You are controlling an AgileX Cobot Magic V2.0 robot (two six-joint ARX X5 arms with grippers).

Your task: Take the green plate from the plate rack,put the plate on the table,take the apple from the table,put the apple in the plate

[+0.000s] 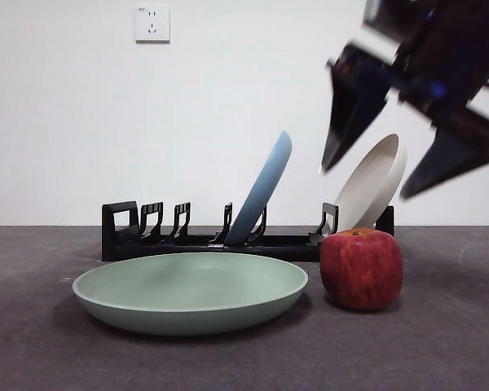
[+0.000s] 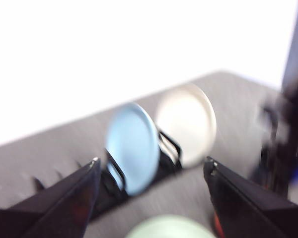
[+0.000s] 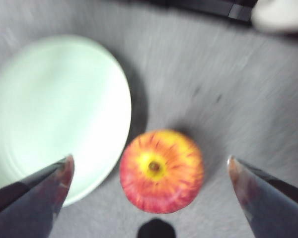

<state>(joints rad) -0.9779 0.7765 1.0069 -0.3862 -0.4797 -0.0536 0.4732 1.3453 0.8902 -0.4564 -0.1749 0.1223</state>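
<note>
The green plate lies flat on the table in front of the plate rack. Just to its right stands the red apple, apart from the plate's rim. My right gripper hangs open above the apple, one jaw on either side of it, touching nothing. My left gripper is open and empty, held off from the rack and out of the front view.
A light blue plate and a cream-white plate lean in the rack's slots. The white plate stands right behind the apple. A wall socket is on the back wall.
</note>
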